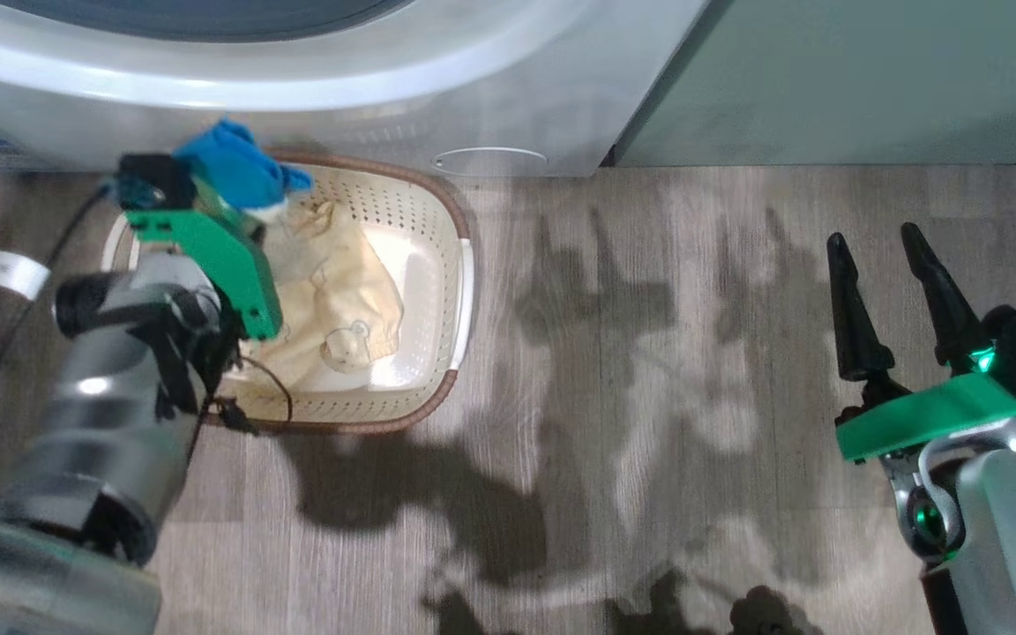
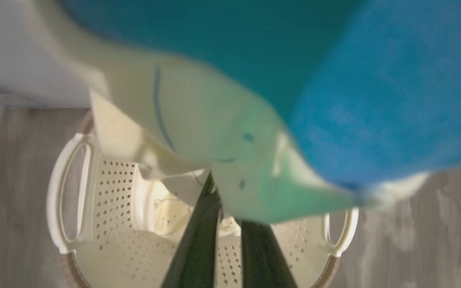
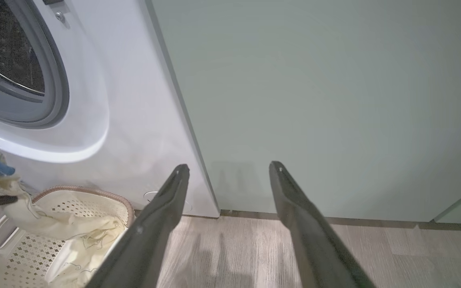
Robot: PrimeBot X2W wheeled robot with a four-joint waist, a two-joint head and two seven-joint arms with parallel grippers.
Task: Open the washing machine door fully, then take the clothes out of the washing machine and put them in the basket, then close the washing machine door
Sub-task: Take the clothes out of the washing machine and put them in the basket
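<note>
The cream basket stands on the floor in front of the white washing machine. Pale cream clothes lie in it, and a bright blue part is bunched up at my left gripper. In the left wrist view that gripper hangs over the basket, fingers close together, shut on the clothes, which hide the tips. The right wrist view shows the cloth trailing into the basket. My right gripper is open and empty, far right. The washing machine door is out of view.
The grey rubber-rimmed drum mouth stands uncovered in the machine's front. A pale green cabinet adjoins the machine on the right. Wood-look floor stretches between the basket and my right gripper.
</note>
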